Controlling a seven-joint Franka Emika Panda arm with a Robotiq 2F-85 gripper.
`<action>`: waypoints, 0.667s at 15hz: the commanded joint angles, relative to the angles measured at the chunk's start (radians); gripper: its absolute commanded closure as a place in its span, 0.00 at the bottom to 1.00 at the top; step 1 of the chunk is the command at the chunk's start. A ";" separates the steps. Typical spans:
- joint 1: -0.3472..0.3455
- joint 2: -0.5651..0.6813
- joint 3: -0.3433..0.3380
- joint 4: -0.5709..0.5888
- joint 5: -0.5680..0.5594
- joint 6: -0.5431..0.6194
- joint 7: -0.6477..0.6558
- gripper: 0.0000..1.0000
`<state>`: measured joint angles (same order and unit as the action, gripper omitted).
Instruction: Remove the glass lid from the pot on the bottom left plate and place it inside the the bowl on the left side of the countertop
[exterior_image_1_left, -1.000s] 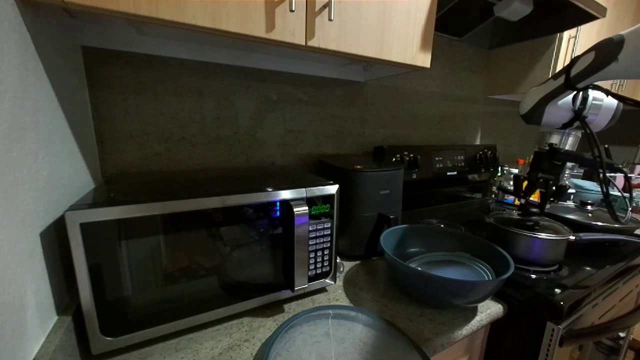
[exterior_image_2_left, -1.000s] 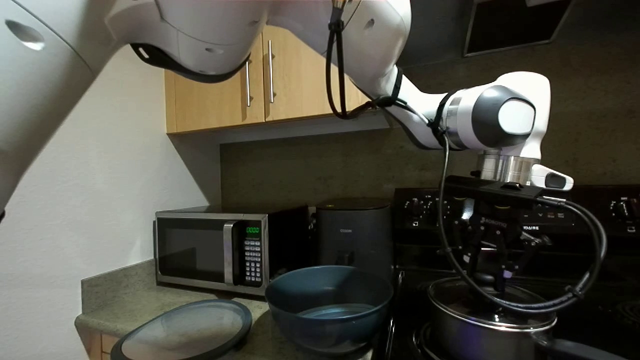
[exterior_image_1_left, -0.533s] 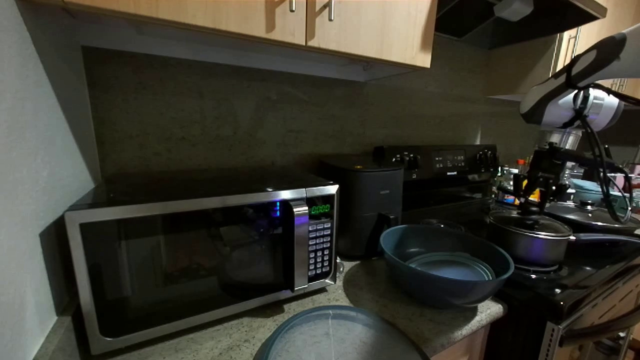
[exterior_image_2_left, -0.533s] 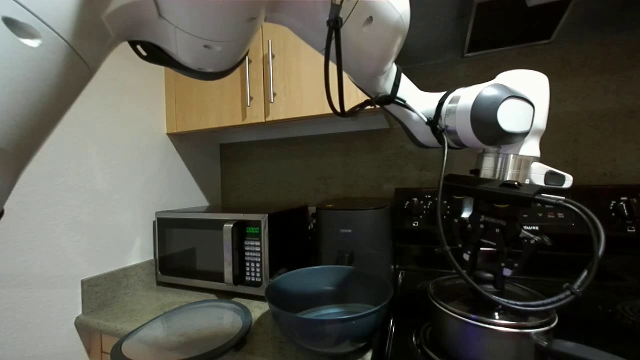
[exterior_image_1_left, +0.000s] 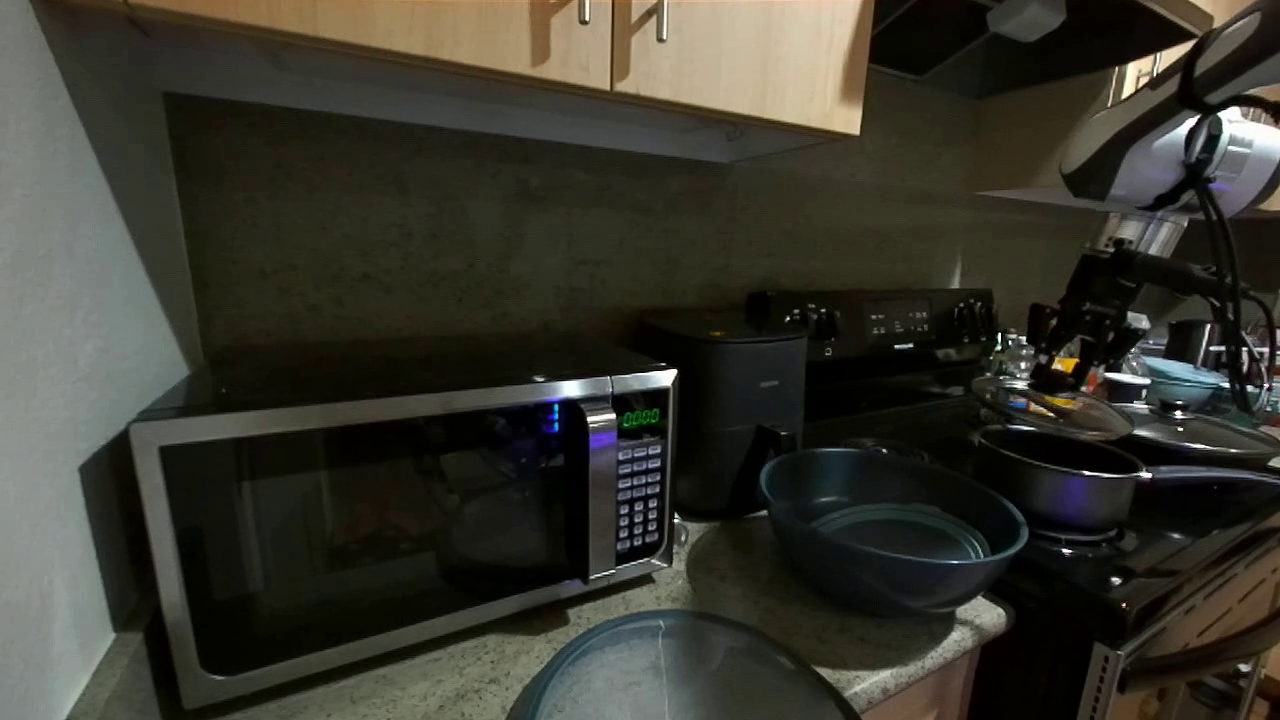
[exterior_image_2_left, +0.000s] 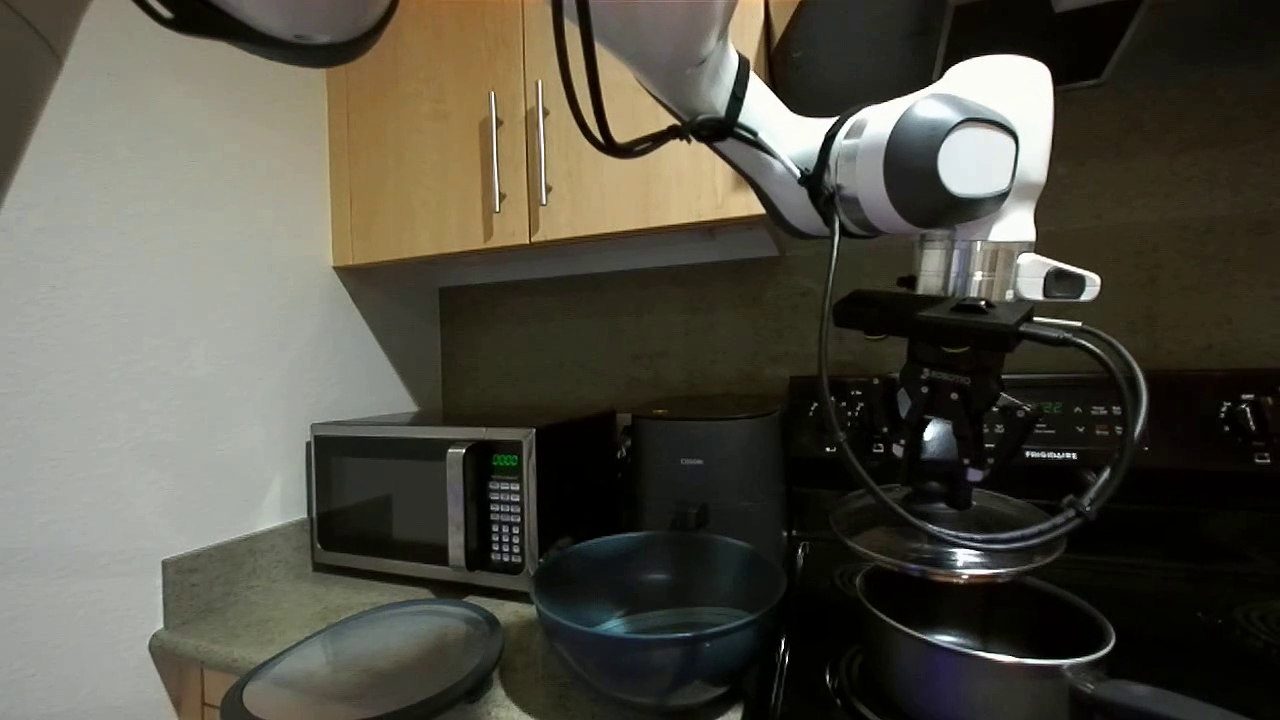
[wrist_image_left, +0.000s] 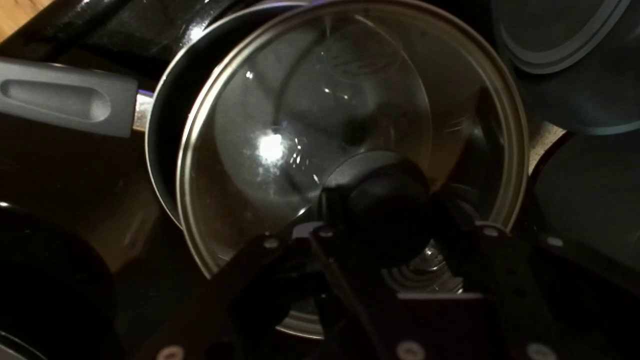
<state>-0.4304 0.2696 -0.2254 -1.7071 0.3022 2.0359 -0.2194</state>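
Observation:
The glass lid (exterior_image_1_left: 1090, 417) hangs in the air, slightly tilted, a little above the pot (exterior_image_1_left: 1060, 497); both also show in an exterior view, the lid (exterior_image_2_left: 885, 540) over the open pot (exterior_image_2_left: 960, 675). My gripper (exterior_image_2_left: 937, 488) is shut on the lid's dark knob; the fingers (wrist_image_left: 380, 207) are very dark in the wrist view. There the lid (wrist_image_left: 310, 110) covers most of the pot (wrist_image_left: 167, 130), shifted toward the bowl (wrist_image_left: 592, 95). The blue-grey bowl (exterior_image_1_left: 890, 575) stands upright on the countertop (exterior_image_1_left: 820, 640) beside the stove, with a paler round area at its bottom.
A pale grey domed thing (exterior_image_2_left: 380, 660) lies on the counter beside the bowl. A microwave (exterior_image_1_left: 380, 540) and a black air fryer (exterior_image_1_left: 740, 420) stand behind. The pot's handle (exterior_image_1_left: 1215, 478) sticks out sideways. Another lidded pan (exterior_image_1_left: 1200, 435) is on the stove. Cabinets (exterior_image_2_left: 430, 170) hang above.
The lid was seated on the pot in both earlier moments. Now my gripper has risen with it, lifting it off the rim and shifting slightly toward the bowl. The pot and bowl have not moved.

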 joint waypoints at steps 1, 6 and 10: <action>0.006 0.017 -0.011 0.011 0.003 -0.005 -0.002 0.53; 0.056 -0.013 0.008 -0.074 -0.064 0.041 -0.021 0.78; 0.149 -0.022 0.023 -0.152 -0.214 0.098 0.016 0.78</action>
<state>-0.3381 0.3012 -0.2119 -1.7655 0.1869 2.0751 -0.2243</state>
